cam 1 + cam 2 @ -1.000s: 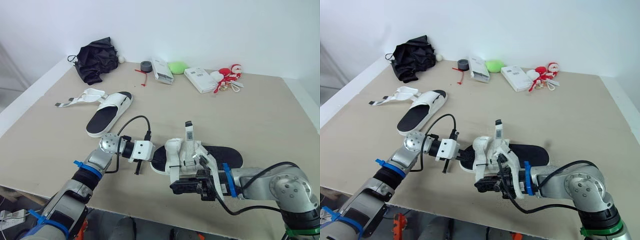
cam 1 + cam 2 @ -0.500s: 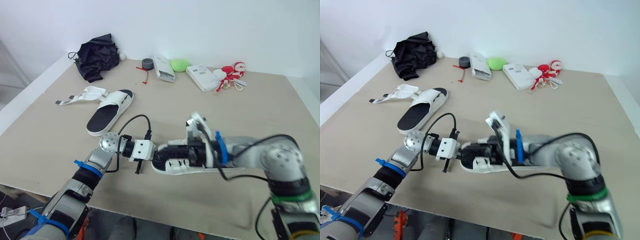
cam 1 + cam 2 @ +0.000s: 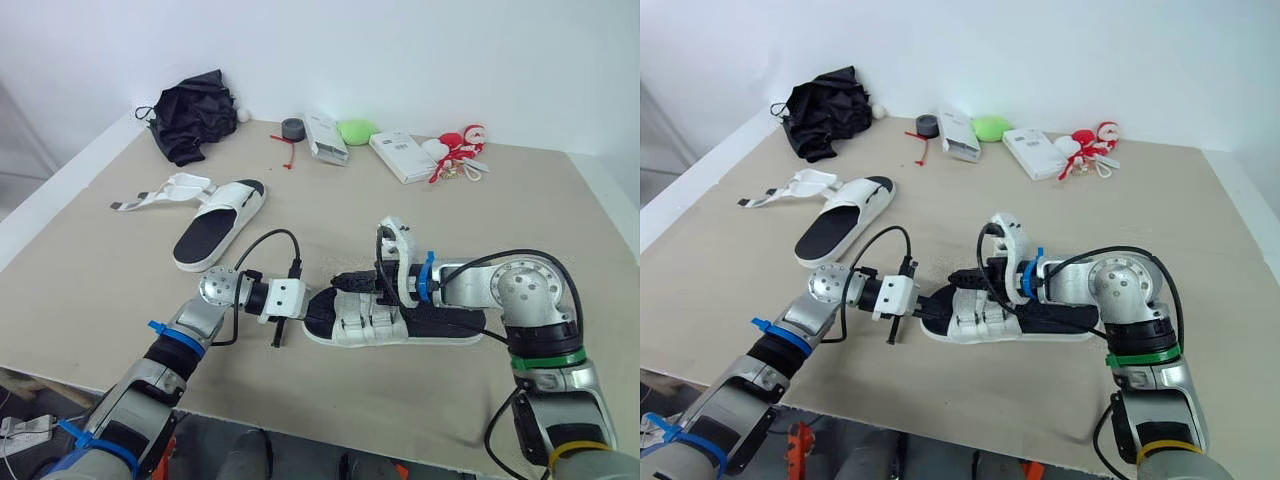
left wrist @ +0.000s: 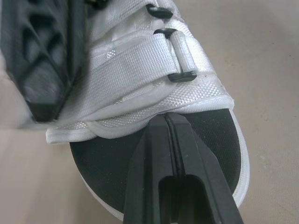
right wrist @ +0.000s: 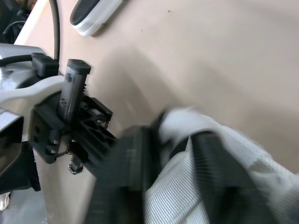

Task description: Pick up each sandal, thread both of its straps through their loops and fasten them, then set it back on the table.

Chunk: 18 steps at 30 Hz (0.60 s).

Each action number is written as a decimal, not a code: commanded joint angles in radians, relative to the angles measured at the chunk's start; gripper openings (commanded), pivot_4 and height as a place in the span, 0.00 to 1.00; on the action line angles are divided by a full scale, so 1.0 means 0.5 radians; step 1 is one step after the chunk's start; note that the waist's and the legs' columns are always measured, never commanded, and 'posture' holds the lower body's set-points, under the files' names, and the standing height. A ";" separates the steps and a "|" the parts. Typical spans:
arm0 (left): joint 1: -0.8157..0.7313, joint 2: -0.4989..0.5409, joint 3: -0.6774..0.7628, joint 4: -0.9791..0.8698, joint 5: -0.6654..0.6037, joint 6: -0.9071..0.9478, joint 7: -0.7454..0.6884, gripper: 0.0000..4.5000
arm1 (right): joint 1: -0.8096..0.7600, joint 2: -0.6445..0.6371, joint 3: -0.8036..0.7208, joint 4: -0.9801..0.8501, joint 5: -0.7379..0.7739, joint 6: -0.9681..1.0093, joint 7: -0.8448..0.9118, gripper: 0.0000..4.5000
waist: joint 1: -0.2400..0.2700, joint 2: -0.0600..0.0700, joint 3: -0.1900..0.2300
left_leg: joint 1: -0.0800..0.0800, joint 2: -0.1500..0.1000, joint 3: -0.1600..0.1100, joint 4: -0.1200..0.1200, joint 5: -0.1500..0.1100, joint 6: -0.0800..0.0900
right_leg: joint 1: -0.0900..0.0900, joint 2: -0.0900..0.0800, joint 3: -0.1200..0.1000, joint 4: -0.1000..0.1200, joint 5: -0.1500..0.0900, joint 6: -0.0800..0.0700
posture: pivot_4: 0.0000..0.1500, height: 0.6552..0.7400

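Observation:
The near sandal (image 3: 395, 322), white with a black footbed, lies flat on its sole near the table's front edge. Both of its straps lie across the upper (image 4: 140, 70) and pass through black loops. My left gripper (image 3: 305, 303) is shut, and its tips touch the front strap's edge at the toe (image 4: 170, 120). My right gripper (image 3: 352, 282) hovers over the straps. It is open, and its blurred fingers (image 5: 128, 158) straddle white strap fabric. The far sandal (image 3: 222, 225) rests at the left, with its loose straps (image 3: 150, 200) spread out.
Along the back of the table sit a black cloth (image 3: 193, 128), a grey tape roll (image 3: 293, 128), a white box (image 3: 325, 140), a green object (image 3: 357, 131), another white box (image 3: 400, 158) and a red-and-white toy (image 3: 458, 150). The table's front edge runs just below the near sandal.
The near sandal's strap went from standing up to lying flat across the upper. My right gripper swung over it and opened. The left gripper stayed put.

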 commanded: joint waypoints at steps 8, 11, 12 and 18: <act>0.155 0.050 -0.183 0.160 0.214 0.118 -0.062 0.00 | -0.091 0.072 0.015 0.078 -0.521 0.068 -0.189 0.90 | 0.001 -0.002 -0.008 | 0.000 -0.001 -0.001 -0.001 0.000 0.000 | 0.004 0.001 -0.003 0.000 -0.003 0.001 | 1.00 0.98; 0.157 0.043 -0.187 0.159 0.214 0.122 -0.061 0.00 | -0.228 0.159 -0.095 0.201 -0.621 -0.017 -0.181 0.90 | -0.004 0.002 -0.007 | 0.001 -0.001 0.000 -0.002 0.000 0.000 | 0.003 0.001 -0.001 0.000 -0.003 0.001 | 1.00 0.98; 0.156 0.039 -0.187 0.159 0.214 0.124 -0.059 0.00 | -0.269 0.180 -0.139 0.236 -0.644 -0.051 -0.173 0.90 | -0.005 0.004 -0.008 | 0.001 -0.002 0.002 -0.002 0.000 0.000 | 0.002 0.002 -0.001 0.000 -0.003 0.002 | 1.00 0.98; 0.139 0.010 -0.176 0.163 0.198 0.102 -0.046 0.00 | -0.462 0.073 -0.392 0.335 -0.595 -0.088 0.101 0.90 | 0.001 0.009 -0.005 | 0.000 -0.002 0.002 -0.002 0.000 0.000 | 0.002 0.007 -0.002 0.001 -0.002 0.002 | 1.00 0.98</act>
